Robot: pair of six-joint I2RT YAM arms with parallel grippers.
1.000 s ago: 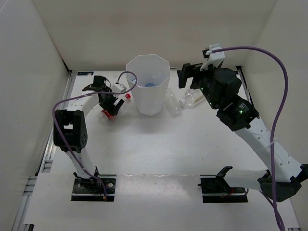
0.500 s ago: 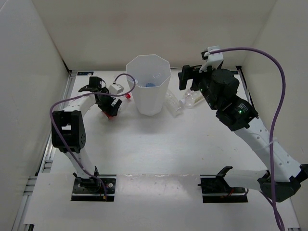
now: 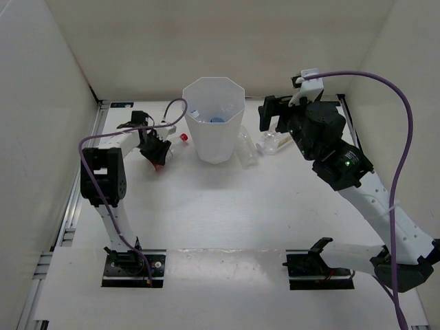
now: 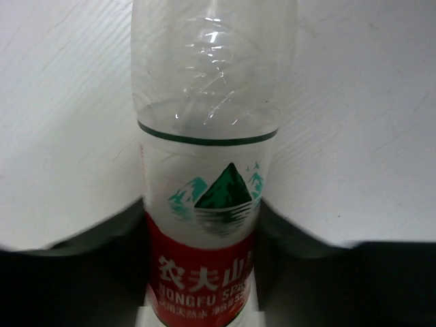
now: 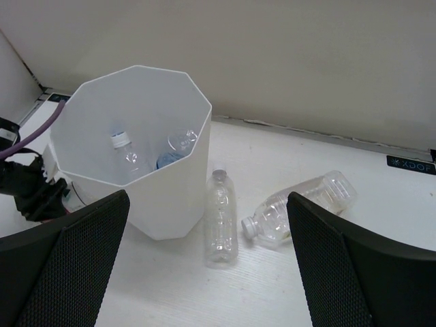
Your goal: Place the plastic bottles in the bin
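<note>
Beside bin, left hand clamps red-labelled bottle, fingers blurred; right hand wide.

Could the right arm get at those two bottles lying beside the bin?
Probably yes. The right gripper hangs open above them with nothing between. The slim bottle lies close to the bin wall, which might crowd a finger; the fatter bottle lies free.

red-labelled bottle: "农夫山", "NONGFU SPR…" | black sticker: "XDOF"
</note>
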